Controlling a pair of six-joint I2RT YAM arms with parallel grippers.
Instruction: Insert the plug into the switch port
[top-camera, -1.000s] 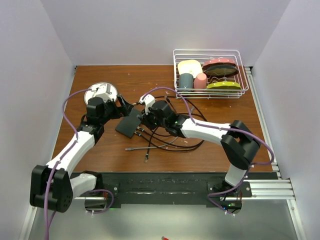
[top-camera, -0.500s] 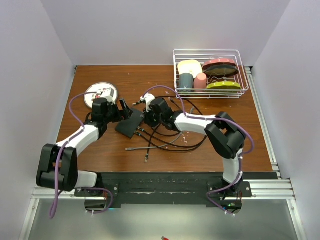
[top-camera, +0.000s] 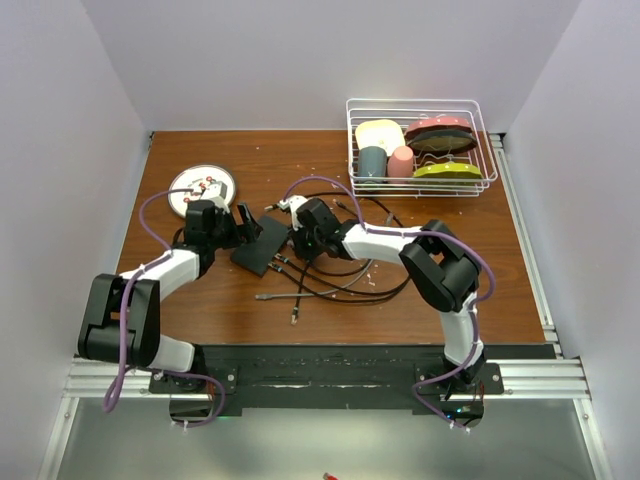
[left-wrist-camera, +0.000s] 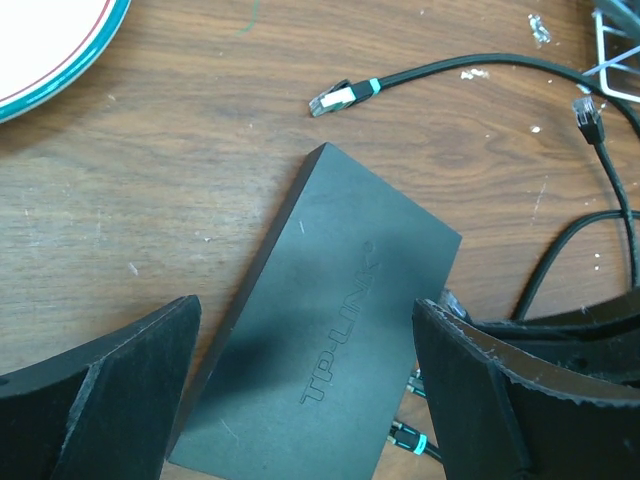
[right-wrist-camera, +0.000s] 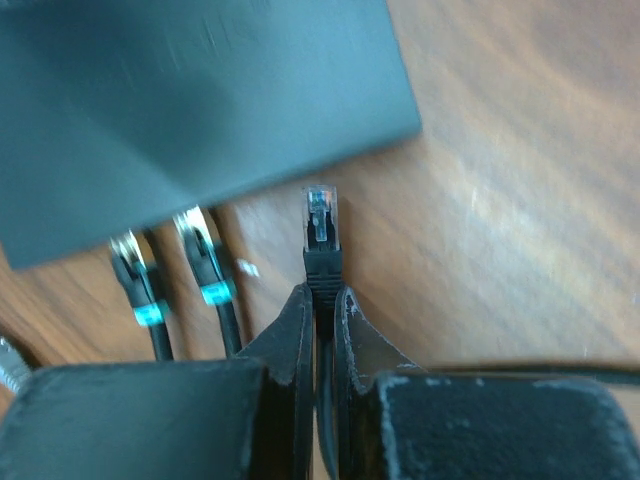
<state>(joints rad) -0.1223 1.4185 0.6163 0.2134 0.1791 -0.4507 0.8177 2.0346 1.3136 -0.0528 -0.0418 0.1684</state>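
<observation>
The switch (top-camera: 261, 244) is a flat matte-black box lying on the wooden table, with a brand name embossed on top (left-wrist-camera: 340, 340). My left gripper (left-wrist-camera: 305, 400) is open, its jaws standing either side of the switch without touching it. My right gripper (right-wrist-camera: 322, 300) is shut on a black cable just behind its clear plug (right-wrist-camera: 321, 218). The plug points at the switch's socket edge (right-wrist-camera: 200, 110), a short gap from it, near the corner. Two cables with teal bands (right-wrist-camera: 140, 290) sit plugged into that edge to the left of my plug.
A white round plate (top-camera: 201, 188) lies at the back left. A wire rack (top-camera: 420, 148) with cups and dishes stands at the back right. Loose black cables (top-camera: 330, 280) sprawl in front of the switch; a free plug end (left-wrist-camera: 332, 98) lies beyond it.
Both grippers have come down toward the table. The right gripper has closed in on the switch's socket edge with the plug. The switch has stayed put.
</observation>
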